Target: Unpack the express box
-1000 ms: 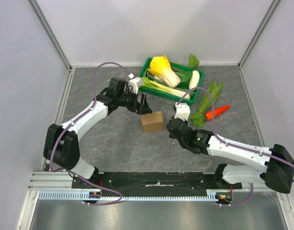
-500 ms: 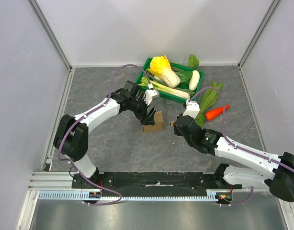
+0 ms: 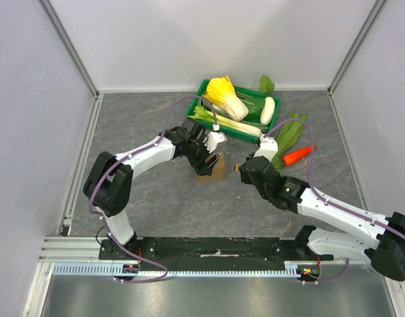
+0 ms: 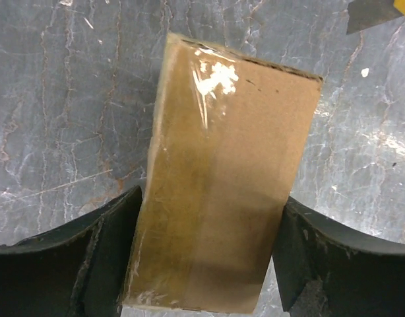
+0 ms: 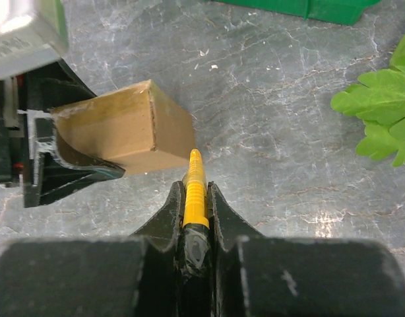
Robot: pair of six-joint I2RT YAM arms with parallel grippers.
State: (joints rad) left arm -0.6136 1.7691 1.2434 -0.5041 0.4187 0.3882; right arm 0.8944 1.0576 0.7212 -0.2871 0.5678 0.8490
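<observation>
The express box (image 3: 214, 170) is a small brown cardboard box with clear tape, lying on the grey marble-pattern table at the centre. My left gripper (image 3: 209, 160) reaches over it from the left. In the left wrist view the box (image 4: 222, 172) fills the gap of the left gripper (image 4: 209, 205), and both black fingers press against its sides. My right gripper (image 3: 241, 169) sits just right of the box, shut on a yellow ribbed tool (image 5: 195, 173). The tool's tip points at the near corner of the box (image 5: 123, 125), a little short of it.
A green crate (image 3: 204, 90) at the back holds a cabbage (image 3: 225, 96), a leek and a white radish (image 3: 267, 109). Leafy greens (image 3: 286, 135) and a carrot (image 3: 299, 154) lie right of the box, close behind my right arm. The leaves (image 5: 387, 112) show at the right wrist view's edge.
My left gripper has swung right from beside the crate, come down over the box and narrowed onto its sides. My right gripper shifted slightly right, still holding the yellow tool.
</observation>
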